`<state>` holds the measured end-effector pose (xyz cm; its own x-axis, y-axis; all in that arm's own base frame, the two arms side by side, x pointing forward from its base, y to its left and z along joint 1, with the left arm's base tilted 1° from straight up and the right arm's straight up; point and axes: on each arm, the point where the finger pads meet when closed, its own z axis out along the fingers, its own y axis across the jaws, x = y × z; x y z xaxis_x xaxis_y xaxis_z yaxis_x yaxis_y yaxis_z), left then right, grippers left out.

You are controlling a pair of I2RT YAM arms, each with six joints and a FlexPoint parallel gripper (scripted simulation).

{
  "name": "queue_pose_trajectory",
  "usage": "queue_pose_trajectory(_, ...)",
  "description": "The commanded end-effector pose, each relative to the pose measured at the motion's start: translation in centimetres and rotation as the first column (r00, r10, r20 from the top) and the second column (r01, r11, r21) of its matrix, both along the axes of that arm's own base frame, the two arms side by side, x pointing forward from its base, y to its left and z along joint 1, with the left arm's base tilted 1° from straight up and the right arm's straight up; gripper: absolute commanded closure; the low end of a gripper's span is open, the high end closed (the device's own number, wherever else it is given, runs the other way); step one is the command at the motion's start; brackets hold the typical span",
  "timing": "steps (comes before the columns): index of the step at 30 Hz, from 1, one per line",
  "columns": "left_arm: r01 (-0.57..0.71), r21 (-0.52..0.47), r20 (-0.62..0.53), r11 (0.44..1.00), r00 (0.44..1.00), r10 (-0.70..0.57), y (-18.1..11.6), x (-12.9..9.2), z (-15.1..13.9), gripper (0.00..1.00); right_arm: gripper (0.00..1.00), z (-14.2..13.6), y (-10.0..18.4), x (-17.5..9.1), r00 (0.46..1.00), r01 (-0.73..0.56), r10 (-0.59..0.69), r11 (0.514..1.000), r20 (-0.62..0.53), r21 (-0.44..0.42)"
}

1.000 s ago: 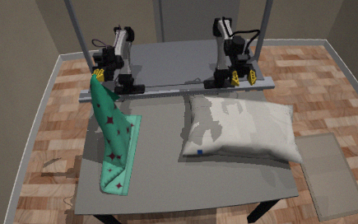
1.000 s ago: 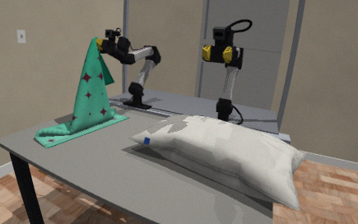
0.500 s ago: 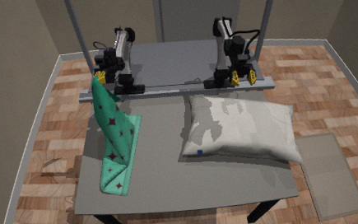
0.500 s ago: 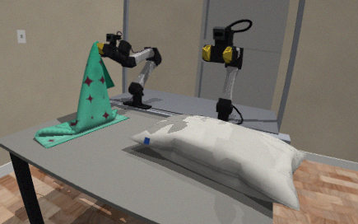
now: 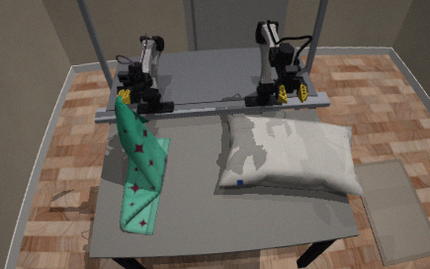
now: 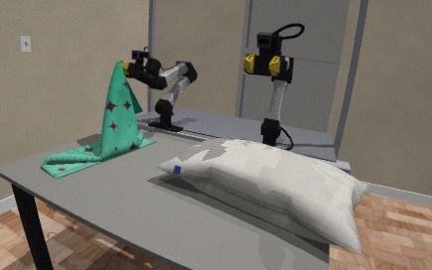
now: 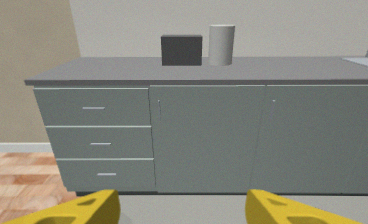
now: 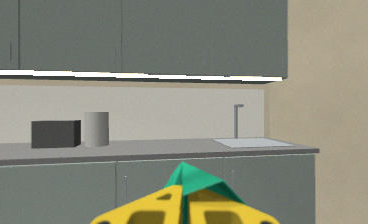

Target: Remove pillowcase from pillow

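Pillowcase (image 5: 141, 153) (image 6: 117, 111) (image 8: 197, 179): one, thin green cloth printed with dark red four-pointed stars; drawn up into a narrow peak at one end, its lower part folded in flat layers on the table (image 5: 253, 223) (image 6: 110, 203). The peak is pinched in the right gripper (image 5: 124, 95) (image 6: 125, 68) (image 8: 184, 192), whose two yellow fingers are closed on the cloth. Pillow (image 5: 293, 153) (image 6: 259, 179): one, off-white, plump, rectangular with pointed corners, one small blue patch (image 5: 239, 182) (image 6: 177, 170) near a corner. It is laid on the same table, well apart from the pillowcase, one end extending over the edge. No pillow is contained in the pillowcase. Left gripper (image 5: 293, 94) (image 6: 262, 65) (image 7: 183, 205): two yellow fingers parted, nothing held, raised behind the pillow. On a grey counter (image 7: 125, 70) (image 8: 155, 150), one dark box (image 7: 181, 50) (image 8: 55, 134) and one pale cylinder (image 7: 221, 45) (image 8: 96, 129) are seen. Three drawers (image 7: 97, 117) are counted beneath.
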<state>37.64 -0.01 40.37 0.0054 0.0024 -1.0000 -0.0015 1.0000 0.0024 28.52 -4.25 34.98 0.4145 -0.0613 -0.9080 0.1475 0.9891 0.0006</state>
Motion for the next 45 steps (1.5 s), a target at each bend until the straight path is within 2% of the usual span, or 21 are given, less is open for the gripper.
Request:
queue_pose_trajectory(1,-0.002,-0.005,0.027,1.0,1.0,0.002,-0.1,-0.4,0.6,0.4,1.0,0.4,0.0,-0.9,0.999,0.003,-0.002,1.0,0.048,-0.006)
queue_pose_trajectory(7,-0.002,-0.005,0.027,1.0,1.0,0.002,-0.1,-0.4,0.6,0.4,1.0,-1.3,-0.2,-1.5,0.999,0.013,-0.013,1.0,0.037,0.001)
queue_pose_trajectory(10,-0.002,-0.005,0.027,1.0,1.0,0.002,-0.1,-0.4,0.6,0.4,1.0,-0.5,-0.1,-1.5,0.999,0.008,-0.008,1.0,0.05,0.0)
queue_pose_trajectory(11,-0.002,-0.005,0.027,1.0,1.0,0.002,-0.1,-0.4,0.6,0.4,1.0,-1.8,-0.1,-1.4,1.0,0.01,-0.01,1.0,0.021,0.005)
queue_pose_trajectory(13,-0.002,-0.005,0.027,1.0,1.0,0.002,-0.1,-0.4,0.6,0.4,1.0,-0.6,-0.4,-1.2,1.0,0.02,-0.02,1.0,0.0,0.01)
queue_pose_trajectory(15,-0.002,-0.005,0.027,1.0,1.0,0.002,-0.1,-0.4,0.6,0.4,1.0,-1.9,-0.6,-1.0,0.997,0.028,-0.026,0.999,-0.073,0.022)
queue_pose_trajectory(17,-0.002,-0.005,0.027,1.0,1.0,0.002,-0.1,-0.4,0.6,0.4,1.0,-1.9,-0.6,-1.0,0.997,0.028,-0.026,0.999,-0.073,0.022)
queue_pose_trajectory(20,-0.002,-0.005,0.027,1.0,1.0,0.002,-0.1,-0.4,0.6,0.4,1.0,-3.9,-0.6,-1.0,0.982,0.028,-0.021,0.999,-0.188,0.036)
queue_pose_trajectory(32,-0.002,-0.005,0.027,1.0,1.0,0.002,-0.1,-0.4,0.6,0.4,1.0,-6.4,-0.6,-3.6,0.93,0.057,-0.031,0.997,-0.366,0.06)
queue_pose_trajectory(39,-0.002,-0.005,0.027,1.0,1.0,0.002,-0.1,-0.4,0.6,0.4,1.0,-7.6,-0.4,-4.7,0.907,0.063,-0.029,0.996,-0.421,0.067)
queue_pose_trajectory(45,-0.002,-0.005,0.027,1.0,1.0,0.002,-0.1,-0.4,0.6,0.4,1.0,-6.5,-0.3,-4.8,0.927,0.057,-0.031,0.997,-0.375,0.06)
